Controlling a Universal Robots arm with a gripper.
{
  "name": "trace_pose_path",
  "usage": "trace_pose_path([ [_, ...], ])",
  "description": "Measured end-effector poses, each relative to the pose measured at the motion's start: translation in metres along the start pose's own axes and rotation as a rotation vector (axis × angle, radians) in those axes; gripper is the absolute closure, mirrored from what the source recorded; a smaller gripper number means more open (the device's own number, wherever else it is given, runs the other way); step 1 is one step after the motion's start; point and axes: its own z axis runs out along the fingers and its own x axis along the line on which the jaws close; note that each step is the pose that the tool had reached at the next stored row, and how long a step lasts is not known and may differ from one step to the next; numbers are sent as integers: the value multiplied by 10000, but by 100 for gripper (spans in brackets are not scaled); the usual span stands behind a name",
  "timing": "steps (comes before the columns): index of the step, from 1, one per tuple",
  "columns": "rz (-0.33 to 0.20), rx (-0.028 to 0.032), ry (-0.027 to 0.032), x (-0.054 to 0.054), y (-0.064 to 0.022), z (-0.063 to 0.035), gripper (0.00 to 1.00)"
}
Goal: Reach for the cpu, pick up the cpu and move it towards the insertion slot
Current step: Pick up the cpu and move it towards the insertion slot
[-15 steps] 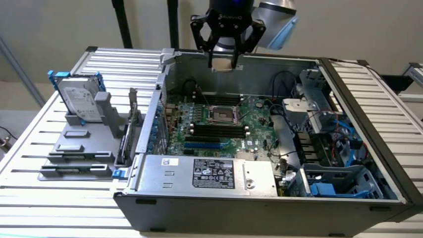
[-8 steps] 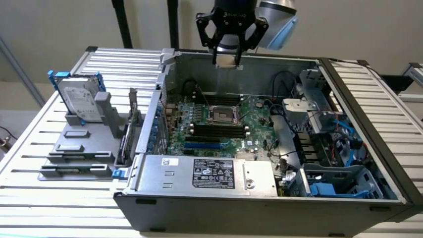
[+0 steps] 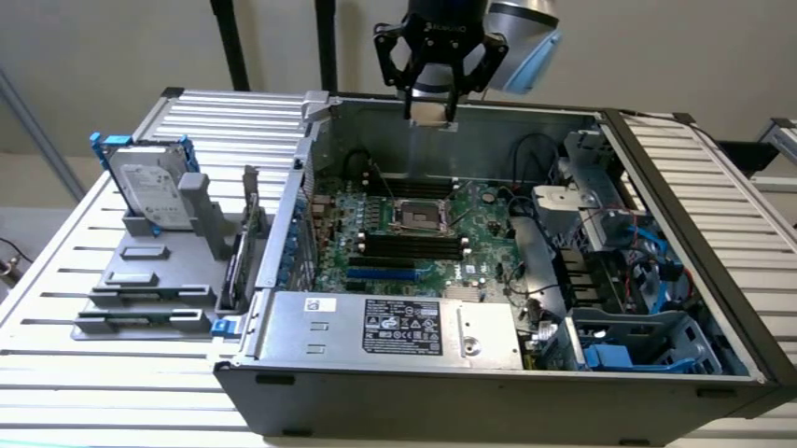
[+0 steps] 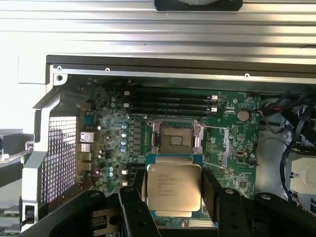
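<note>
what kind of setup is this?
Likely a lab bench for PC assembly: an open computer case on a slatted table, a motherboard socket exposed, the end effector holding the cpu above it.

Bright, even light from above in the exterior view; dull grey-beige wall [image 3: 100, 47], not washed out. Deep shadow inside the open computer case [image 3: 697, 308], lower right. Glare on the white ribbed table [image 4: 148, 29] in the wrist view; soft blur throughout.
</note>
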Motion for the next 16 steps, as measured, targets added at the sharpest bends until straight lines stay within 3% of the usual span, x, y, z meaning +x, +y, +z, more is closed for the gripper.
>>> trace_pose_path([
  [16, 452, -14, -29, -36, 154, 51, 45],
])
